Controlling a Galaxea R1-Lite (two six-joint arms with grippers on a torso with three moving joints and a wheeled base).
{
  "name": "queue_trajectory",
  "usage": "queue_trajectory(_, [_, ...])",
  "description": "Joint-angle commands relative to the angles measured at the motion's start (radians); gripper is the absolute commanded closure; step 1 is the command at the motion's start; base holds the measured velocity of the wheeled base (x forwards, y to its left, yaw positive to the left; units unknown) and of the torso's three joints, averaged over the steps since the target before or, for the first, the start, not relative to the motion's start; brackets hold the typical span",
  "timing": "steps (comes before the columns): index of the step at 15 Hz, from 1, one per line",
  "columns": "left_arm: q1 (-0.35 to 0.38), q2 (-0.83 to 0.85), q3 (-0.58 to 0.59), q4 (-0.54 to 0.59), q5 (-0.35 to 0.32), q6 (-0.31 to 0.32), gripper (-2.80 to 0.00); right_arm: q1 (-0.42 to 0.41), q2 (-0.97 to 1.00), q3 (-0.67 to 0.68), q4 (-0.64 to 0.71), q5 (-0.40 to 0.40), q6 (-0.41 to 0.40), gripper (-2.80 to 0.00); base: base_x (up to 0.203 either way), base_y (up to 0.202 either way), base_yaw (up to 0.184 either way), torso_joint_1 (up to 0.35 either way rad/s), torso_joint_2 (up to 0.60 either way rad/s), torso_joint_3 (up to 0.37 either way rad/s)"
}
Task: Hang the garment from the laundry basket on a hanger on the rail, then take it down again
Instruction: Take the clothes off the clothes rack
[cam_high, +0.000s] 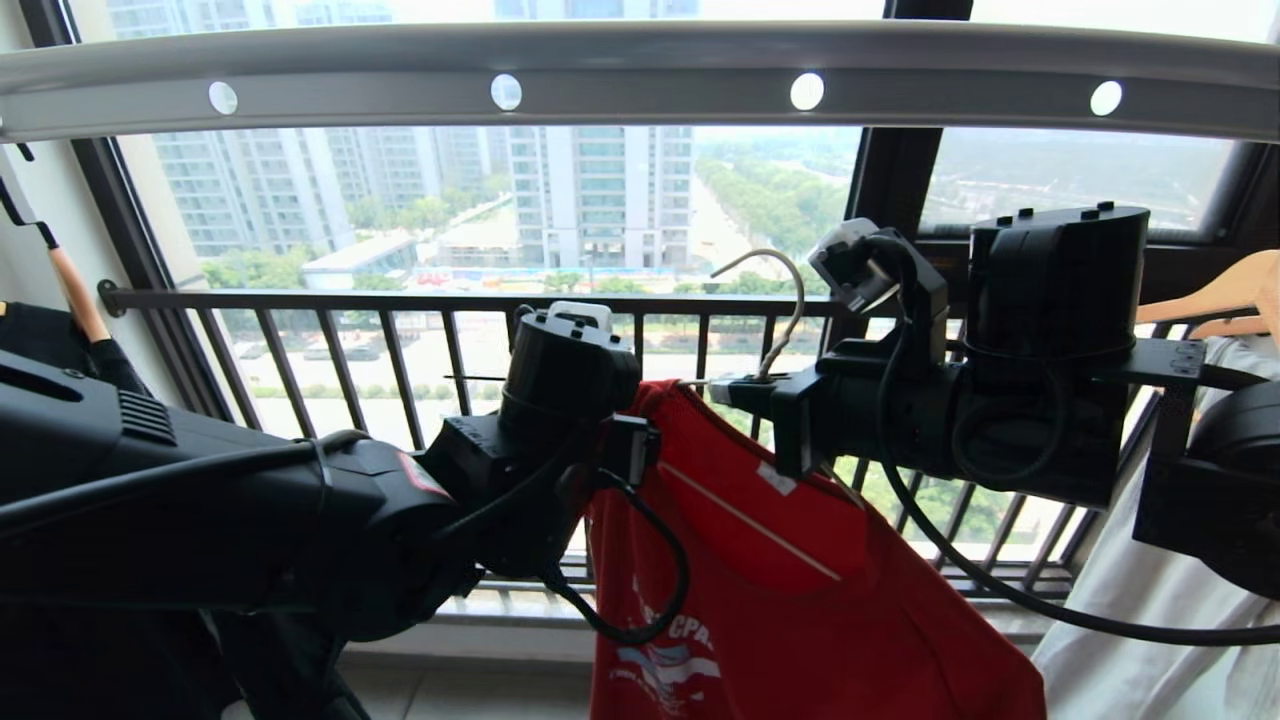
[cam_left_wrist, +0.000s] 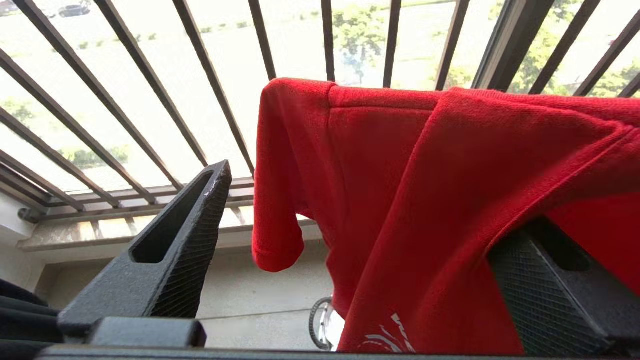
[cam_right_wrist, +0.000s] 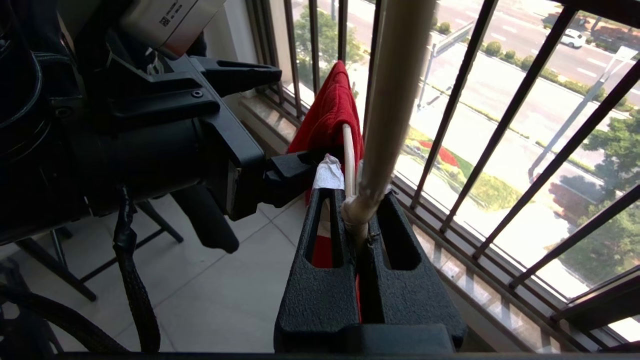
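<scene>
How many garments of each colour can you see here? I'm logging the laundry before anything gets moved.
Red: 1, the T-shirt on the white wire hanger
White: 1, the garment on a wooden hanger
Black: 1, the shirt at the far left
Total: 3

The head camera faces the window from just behind both arms, the rail (cam_high: 640, 75) at twelve o'clock. Each wrist camera looks close along its fingers. All three share the garment (cam_high: 790, 570) (cam_left_wrist: 425, 200) (cam_right_wrist: 327, 115).
</scene>
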Motion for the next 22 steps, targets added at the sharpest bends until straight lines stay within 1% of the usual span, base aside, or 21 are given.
queue_trajectory(1, [0.002, -0.001, 0.0, -0.003, 0.005, -0.001, -2.8, 0.0, 0.002, -0.001, -0.003, 0.001, 0.0, 0.0, 0.0, 0.0, 0.0, 0.0, 0.0, 0.0])
queue_trajectory(2, [0.003, -0.005, 0.001, -0.003, 0.005, -0.001, -2.8, 0.0, 0.002, -0.001, -0.003, 0.001, 0.0, 0.0, 0.0, 0.0, 0.0, 0.0, 0.0, 0.0])
queue_trajectory(3, [0.002, -0.009, 0.001, -0.003, 0.005, -0.001, 0.0, 0.0, 0.004, -0.001, -0.003, 0.001, 0.0, 0.0, 0.0, 0.0, 0.0, 0.0, 0.0, 0.0])
queue_trajectory(8, [0.002, -0.012, 0.001, -0.003, 0.005, -0.001, 0.0, -0.004, 0.008, -0.002, -0.003, 0.0, 0.0, 0.0, 0.0, 0.0, 0.0, 0.0, 0.0, 0.0])
queue_trajectory(12, [0.001, -0.051, 0.004, -0.002, 0.002, -0.001, 0.0, -0.032, 0.023, -0.008, -0.005, 0.0, -0.001, 0.0, 0.0, 0.0, 0.0, 0.0, 0.0, 0.0])
queue_trajectory(15, [0.008, -0.095, 0.009, -0.002, -0.019, -0.006, 0.0, -0.045, 0.037, -0.009, -0.006, -0.002, -0.003, 0.0, 0.0, 0.0, 0.0, 0.0, 0.0, 0.0])
queue_trajectory(18, [0.104, -0.054, -0.03, -0.002, -0.03, -0.004, 0.0, -0.045, 0.033, -0.007, -0.004, -0.002, -0.004, 0.0, 0.0, 0.0, 0.0, 0.0, 0.0, 0.0])
queue_trajectory(20, [0.186, 0.017, -0.078, -0.003, -0.03, -0.005, 0.0, -0.045, 0.033, -0.006, -0.006, -0.002, -0.004, 0.0, 0.0, 0.0, 0.0, 0.0, 0.0, 0.0])
queue_trajectory(22, [0.243, 0.1, -0.143, -0.009, -0.03, -0.02, 0.0, -0.045, 0.036, -0.004, -0.006, -0.002, -0.004, 0.0, 0.0, 0.0, 0.0, 0.0, 0.0, 0.0])
